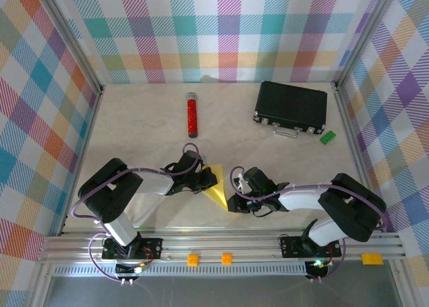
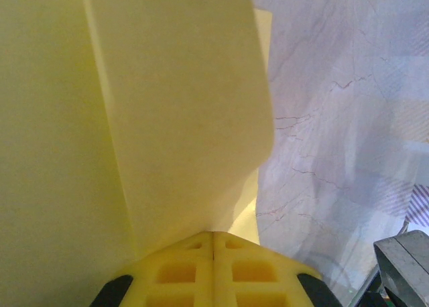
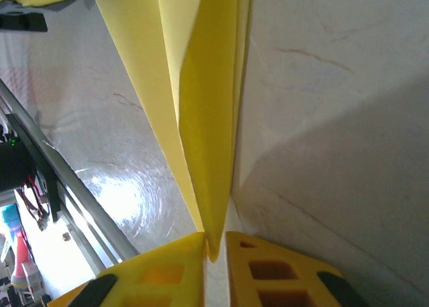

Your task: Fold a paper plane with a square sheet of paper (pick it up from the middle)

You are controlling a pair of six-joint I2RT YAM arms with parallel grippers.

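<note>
Top external: yellow paper (image 1: 218,190), creased to a point, by the middle of the near edge of the table (image 1: 147,129); between both grippers
Left arm: folded low, forearm reaching right; left gripper (image 1: 211,179) clamped flat on the paper's far part
Right arm: folded low, forearm reaching left; right gripper (image 1: 232,203) narrowly parted around the paper's point; whether it pinches, cannot tell

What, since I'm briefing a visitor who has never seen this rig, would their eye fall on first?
The bright yellow paper, folded into a long point, stands out near the table's front middle, pinched by the left end effector, with its tip between the fingers of the right end effector. Farther back lie a red cylinder and a black case, all framed by loud plaid walls.
</note>
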